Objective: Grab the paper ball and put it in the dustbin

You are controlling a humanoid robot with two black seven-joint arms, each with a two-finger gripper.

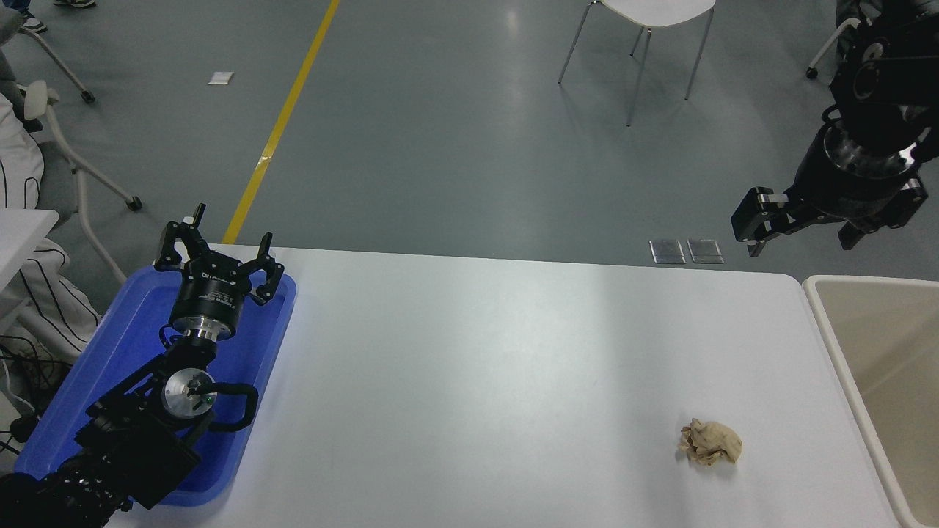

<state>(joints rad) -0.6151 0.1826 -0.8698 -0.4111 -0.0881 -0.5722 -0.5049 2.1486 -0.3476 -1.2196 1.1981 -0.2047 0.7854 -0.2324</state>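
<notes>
1. Lying alone on the white table (469, 367), toward its near right part: paper ball (709, 442), a small tan-beige wad, wrinkled and irregular, with folds and small shadowed creases, casting a faint shadow on the tabletop.
2. Standing just off the table's right edge: dustbin (829, 323), cream-beige, thick rounded rim, smooth inner walls, only partly in the picture; near the wad but apart from it.
3. Hanging high at the upper right, above the floor beyond the table's far edge and well apart from the wad: right gripper (799, 220), black, fingers spread apart, holding nothing.
4. Parked at the lower left over the blue tray (110, 352): left gripper (220, 257), fingers spread apart, holding nothing.
5. Showing beyond the table: grey floor with a yellow line (282, 125) and a white chair (645, 29).
</notes>
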